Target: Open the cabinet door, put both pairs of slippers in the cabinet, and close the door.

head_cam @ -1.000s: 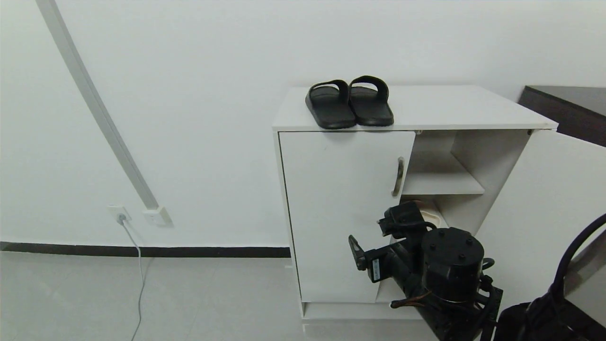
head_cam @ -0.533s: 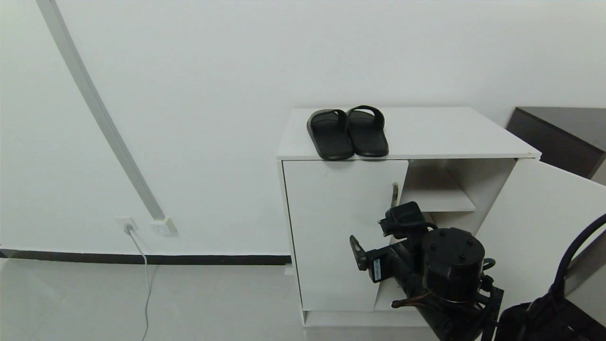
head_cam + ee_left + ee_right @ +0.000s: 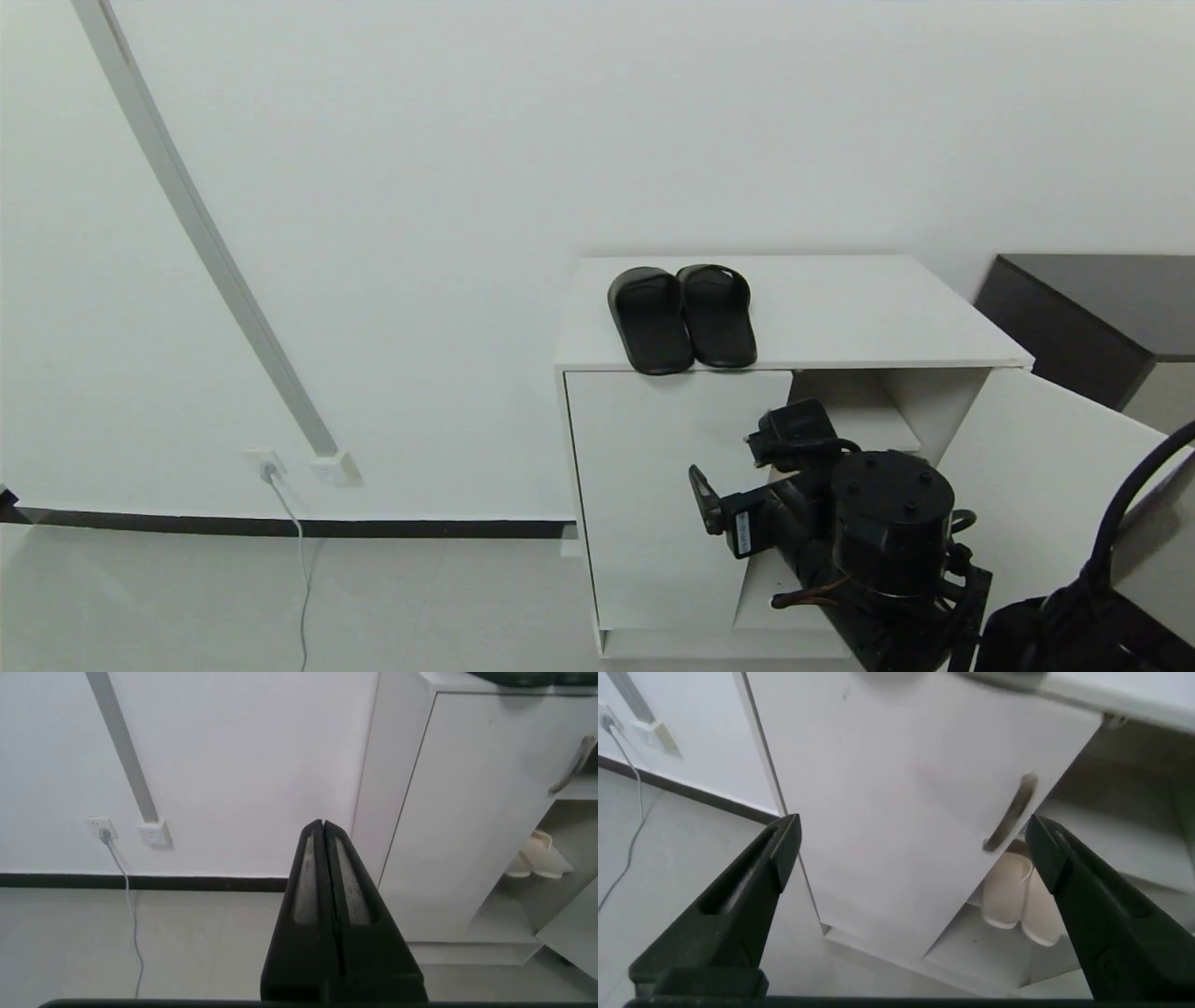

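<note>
Black rubber slide slippers (image 3: 681, 317) lie as a pair, touching side by side, on top of the white wooden cabinet (image 3: 840, 308). They sit at its front edge, nearer the left corner. The cabinet's left door (image 3: 644, 485) is closed, with its curved metal handle (image 3: 1009, 812) along the inner edge. The right door (image 3: 1036, 485) is swung wide open. A pair of cream slippers (image 3: 1022, 891) rests on a lower shelf inside, just past the closed door's edge. The left gripper (image 3: 323, 831) has its fingers pressed flat together, holding nothing, and points toward the cabinet's left side. The right gripper (image 3: 912, 826) is spread wide in front of the closed door, holding nothing.
</note>
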